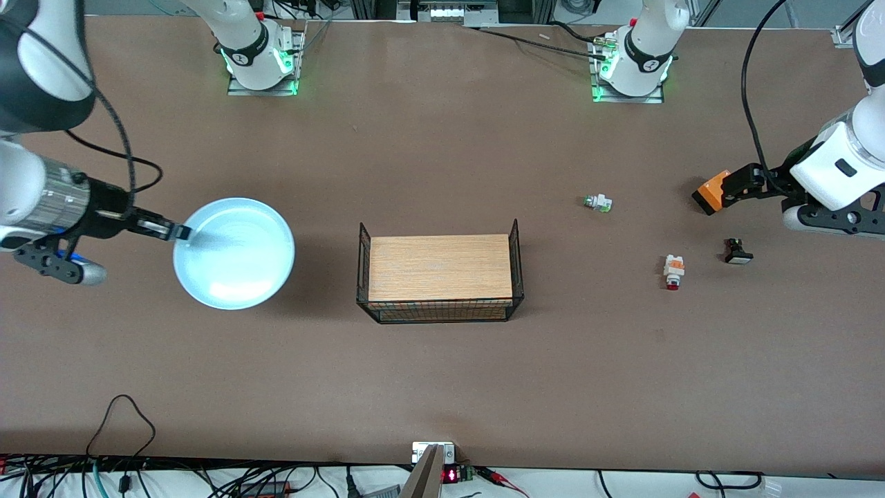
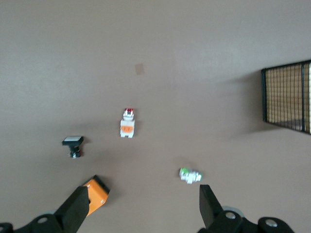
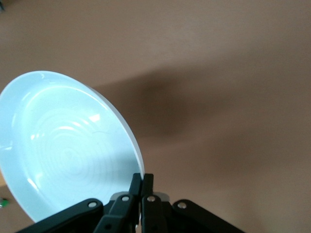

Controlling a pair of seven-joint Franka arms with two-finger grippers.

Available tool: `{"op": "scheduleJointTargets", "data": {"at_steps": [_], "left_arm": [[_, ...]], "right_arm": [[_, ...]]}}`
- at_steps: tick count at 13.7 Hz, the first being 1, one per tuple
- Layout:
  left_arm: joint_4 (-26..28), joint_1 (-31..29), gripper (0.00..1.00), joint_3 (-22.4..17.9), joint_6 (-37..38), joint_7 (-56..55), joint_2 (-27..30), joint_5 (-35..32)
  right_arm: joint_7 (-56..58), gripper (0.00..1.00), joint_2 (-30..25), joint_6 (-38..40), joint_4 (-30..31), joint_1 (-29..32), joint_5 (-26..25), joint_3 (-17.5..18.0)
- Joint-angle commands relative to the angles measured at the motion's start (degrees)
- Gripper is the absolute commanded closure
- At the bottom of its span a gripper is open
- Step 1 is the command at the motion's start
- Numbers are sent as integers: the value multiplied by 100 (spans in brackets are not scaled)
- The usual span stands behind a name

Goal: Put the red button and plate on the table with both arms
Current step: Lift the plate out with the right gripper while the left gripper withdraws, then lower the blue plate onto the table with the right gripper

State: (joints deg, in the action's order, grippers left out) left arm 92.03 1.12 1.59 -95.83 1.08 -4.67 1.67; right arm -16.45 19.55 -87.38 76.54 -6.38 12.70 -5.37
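Note:
The pale blue plate [image 1: 235,252] is over the table [image 1: 442,387] toward the right arm's end. My right gripper [image 1: 181,232] is shut on its rim; the right wrist view shows the fingers [image 3: 142,177] pinching the plate [image 3: 63,145] edge, its shadow cast apart on the table. The red button [image 1: 674,271] lies on the table toward the left arm's end. My left gripper [image 1: 733,190] is open and empty above the table there. The left wrist view shows the red button [image 2: 127,124] apart from the wide-open gripper [image 2: 142,196].
A wood-topped black wire rack [image 1: 439,278] stands mid-table. A white-and-green button [image 1: 597,203] and a black button with a white cap [image 1: 738,252] lie near the red one. An orange block [image 1: 712,194] sits beside one left finger [image 2: 77,206].

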Motion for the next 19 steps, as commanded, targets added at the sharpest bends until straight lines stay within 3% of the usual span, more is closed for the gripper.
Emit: {"op": "scheduleJointTargets", "data": {"at_steps": [1,4,12,17,18,19], "left_arm": [[1107,387,0,-203,-516,-195,783,-69],[1028,336,0,-150,-349,-143,748,-378],[887,336,0,-132,-340,-143,643,-431],[870,336,0,-124,-261,-134,643,-431],[870,336,0,-132,-243,-125,643,-431],[870,336,0,-124,-243,-125,651,-431]], "right_arm": [[912,100,92,204,89,40,-688,106],[1171,100,93,-31,641,118,-945,106],[2373,100,-56,-3359,3672,558,-936,124],[3279,100,233,-4927,4536,831,-919,124],[3350,92,269,-4963,4528,874,-901,124],[3246,12,234,-4894,4502,875,-823,132]]}}
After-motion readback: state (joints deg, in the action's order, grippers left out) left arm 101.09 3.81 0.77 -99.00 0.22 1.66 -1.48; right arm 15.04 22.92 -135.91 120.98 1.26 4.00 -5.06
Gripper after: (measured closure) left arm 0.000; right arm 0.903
